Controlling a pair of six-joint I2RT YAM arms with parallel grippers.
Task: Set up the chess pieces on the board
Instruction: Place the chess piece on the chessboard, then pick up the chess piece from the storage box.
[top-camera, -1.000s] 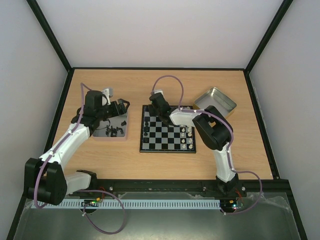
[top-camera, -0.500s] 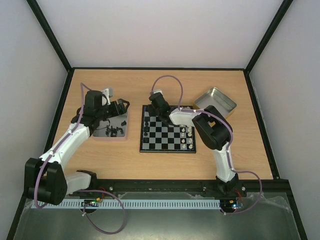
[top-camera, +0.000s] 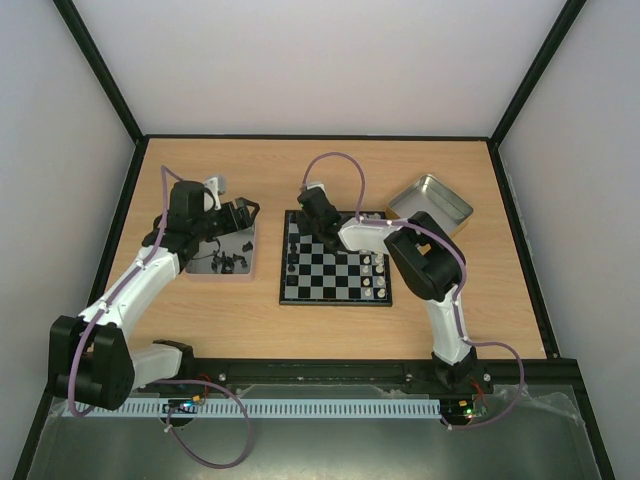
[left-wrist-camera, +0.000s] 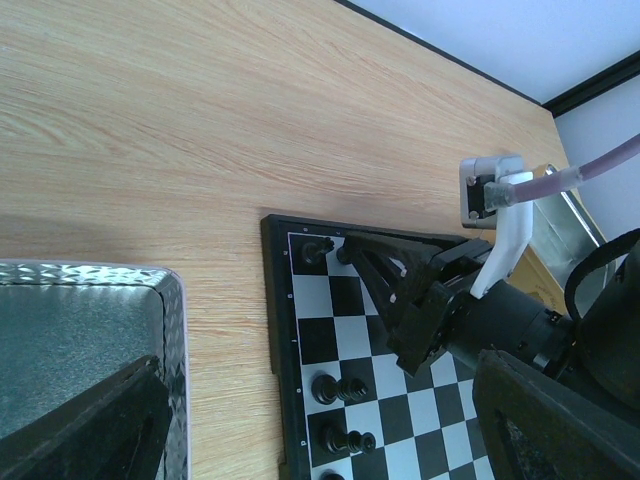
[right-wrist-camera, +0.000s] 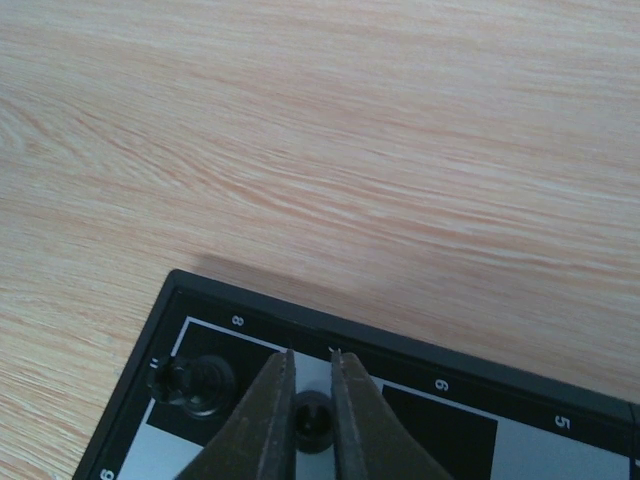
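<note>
Precision at the back rank: your right gripper (right-wrist-camera: 311, 357) is pinched narrow around a small black chess piece (right-wrist-camera: 313, 425) on the second square along the edge row, at the upper left corner of the board (top-camera: 330, 288) in the overhead view. A neighbouring piece (right-wrist-camera: 195, 385) stands on the corner square, just beside the left-hand finger. Centre your piece in its square and keep it upright. Then part the fingers only a little and lift straight up, so that the neighbour is not clipped. Your left gripper (top-camera: 243, 214) hangs wide open and empty over the tray (top-camera: 220, 279) of loose black pieces at frame left.

From above, the wrist covers the grasp entirely. In the close view the fingers mask the piece's flanks and foot, so you cannot tell its type or whether it sits flat. The tray's pieces are too small to count.
</note>
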